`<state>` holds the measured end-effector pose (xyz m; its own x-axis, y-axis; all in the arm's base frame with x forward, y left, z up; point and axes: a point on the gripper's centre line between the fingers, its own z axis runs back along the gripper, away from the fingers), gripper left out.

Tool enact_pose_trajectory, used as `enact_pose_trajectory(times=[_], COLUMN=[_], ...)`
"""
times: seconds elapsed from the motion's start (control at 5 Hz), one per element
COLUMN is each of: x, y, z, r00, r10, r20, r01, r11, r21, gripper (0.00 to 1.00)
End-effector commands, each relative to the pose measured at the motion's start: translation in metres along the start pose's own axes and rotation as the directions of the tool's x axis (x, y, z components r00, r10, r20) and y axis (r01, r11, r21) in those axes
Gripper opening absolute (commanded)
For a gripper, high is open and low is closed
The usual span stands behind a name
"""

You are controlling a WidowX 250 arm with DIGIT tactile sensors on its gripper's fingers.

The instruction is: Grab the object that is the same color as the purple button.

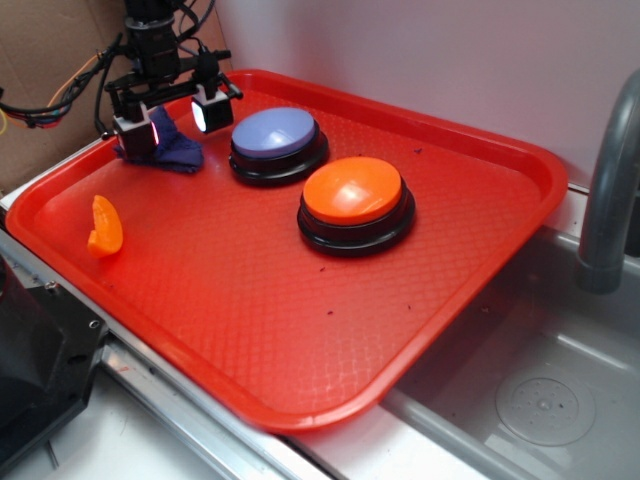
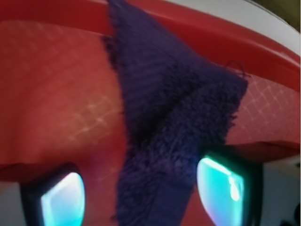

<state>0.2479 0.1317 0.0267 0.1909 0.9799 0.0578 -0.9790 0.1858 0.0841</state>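
Fuzzy purple cloth scrap [image 2: 174, 122], glossy textured plastic tray [image 1: 300, 300], smooth plastic buttons [image 1: 355, 200]

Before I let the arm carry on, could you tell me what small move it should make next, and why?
Probably close the gripper. Its open fingers sit on either side of the purple cloth near the tray's back corner, and the wrist view shows the cloth running between the two pads, so closing should catch it.
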Motion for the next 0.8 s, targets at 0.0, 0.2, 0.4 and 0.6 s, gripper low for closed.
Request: enact_pose_trajectory(times=[0.0, 0.2, 0.4, 0.6], x=[0.0153, 0.0217, 0.0214, 0.0223], y=[0.0196, 0.0254, 0.0264, 0.0269], z=[-0.0084, -0.0125, -0.0150, -0.0152], r00=[1.000, 0.999, 0.999, 0.999], r10=[0.028, 0.042, 0.034, 0.031], r20=[0.009, -0.019, -0.019, -0.031], r01=[-0.028, -0.043, -0.036, -0.035], r11=[0.999, 0.996, 0.993, 0.990], r21=[-0.025, -0.082, -0.116, -0.137], gripper=[1.00, 1.00, 0.00, 0.00])
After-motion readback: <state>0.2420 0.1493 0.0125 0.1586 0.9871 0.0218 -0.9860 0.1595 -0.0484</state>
